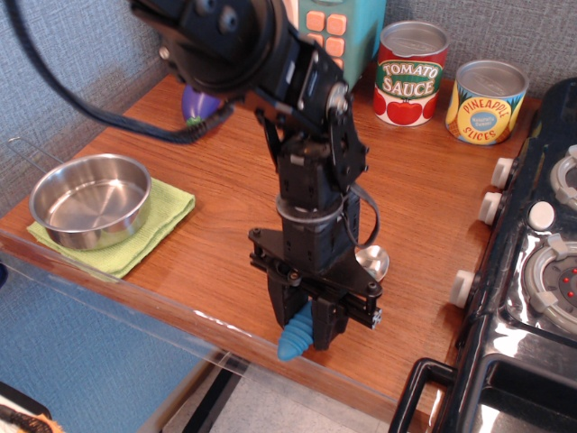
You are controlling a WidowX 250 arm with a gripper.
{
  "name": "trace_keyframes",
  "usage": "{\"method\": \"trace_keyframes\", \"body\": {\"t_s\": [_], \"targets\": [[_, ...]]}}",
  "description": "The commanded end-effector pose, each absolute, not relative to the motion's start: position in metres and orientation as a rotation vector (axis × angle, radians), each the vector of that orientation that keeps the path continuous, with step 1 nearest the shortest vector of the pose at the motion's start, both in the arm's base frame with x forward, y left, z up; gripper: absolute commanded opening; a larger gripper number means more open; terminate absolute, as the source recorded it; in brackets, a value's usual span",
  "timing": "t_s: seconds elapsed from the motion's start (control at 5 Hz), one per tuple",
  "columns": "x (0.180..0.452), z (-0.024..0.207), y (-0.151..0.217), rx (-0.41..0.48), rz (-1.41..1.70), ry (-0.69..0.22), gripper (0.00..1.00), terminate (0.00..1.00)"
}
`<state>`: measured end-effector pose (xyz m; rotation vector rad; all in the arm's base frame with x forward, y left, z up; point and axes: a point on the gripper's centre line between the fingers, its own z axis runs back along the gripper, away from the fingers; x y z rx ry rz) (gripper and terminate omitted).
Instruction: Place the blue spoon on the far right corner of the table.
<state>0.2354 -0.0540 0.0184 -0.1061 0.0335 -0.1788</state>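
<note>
A black robot arm reaches down over a reddish-brown wooden table (pixel 207 225), near its front edge. Its hand (pixel 311 325) is closed around a blue spoon (pixel 302 336); the ribbed blue handle sticks out below toward the front edge, and the shiny silver bowl shows at the right. To the left, a steel bowl (pixel 90 198) sits on a green cloth (pixel 158 221). Two cans (pixel 410 72) stand at the back, and a black toy stove (pixel 532 271) lies right.

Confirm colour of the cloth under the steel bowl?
Light green cloth beneath the steel bowl; observation.image view shows it.
</note>
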Motion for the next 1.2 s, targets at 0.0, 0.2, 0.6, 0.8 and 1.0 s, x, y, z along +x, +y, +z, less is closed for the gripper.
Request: {"method": "trace_keyframes", "body": {"t_s": [0.0,0.2,0.6,0.8,1.0], "targets": [[0.243,0.018,-0.051,-0.111,-0.161,0.01,0.0,0.0],[0.244,0.016,-0.055,-0.119,-0.197,0.011,0.0,0.0],[0.252,0.025,-0.058,-0.117,-0.24,-0.009,0.0,0.0],[0.257,0.036,-0.06,-0.095,-0.263,-0.043,0.0,0.0],[0.26,0.044,-0.059,-0.078,-0.26,-0.066,0.0,0.0]]}}
